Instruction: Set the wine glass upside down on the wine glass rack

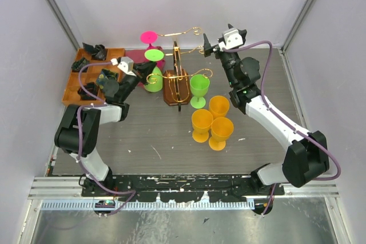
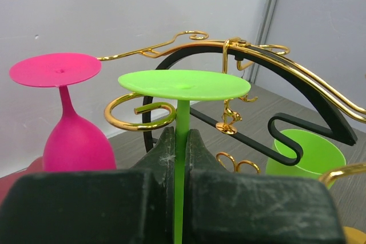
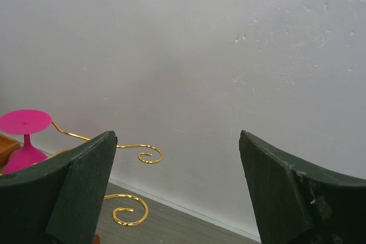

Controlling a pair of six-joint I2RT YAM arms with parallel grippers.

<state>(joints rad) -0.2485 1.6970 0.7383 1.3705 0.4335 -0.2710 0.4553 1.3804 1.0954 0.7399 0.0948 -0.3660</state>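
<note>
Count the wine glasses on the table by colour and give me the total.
Pink glass: 1
Green glasses: 2
Orange glasses: 3
Total: 6

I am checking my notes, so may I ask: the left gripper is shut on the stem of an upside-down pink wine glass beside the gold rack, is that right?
Not quite: the glass is green, not pink. The left wrist view shows the left gripper shut on the stem of the upside-down green wine glass beside the gold rack; the pink glass is ungripped.
</note>
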